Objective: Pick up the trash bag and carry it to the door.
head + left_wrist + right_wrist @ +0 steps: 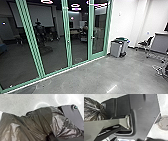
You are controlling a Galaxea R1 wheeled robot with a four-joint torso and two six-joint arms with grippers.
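Left wrist view: the bag (41,120) is held close beside the base plate (70,114), its folds drawn in at the left hand (50,136), which seems closed on them, presumably to limit swinging while carried. The right hand's opening or hold cannot be told.

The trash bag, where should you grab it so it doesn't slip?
I'd pinch the trash bag at its gathered spot, coming from the left wrist camera's side, which that spot faces. Creases run together there, so it's likely a thick bunch to squeeze. The looser plastic might slip.
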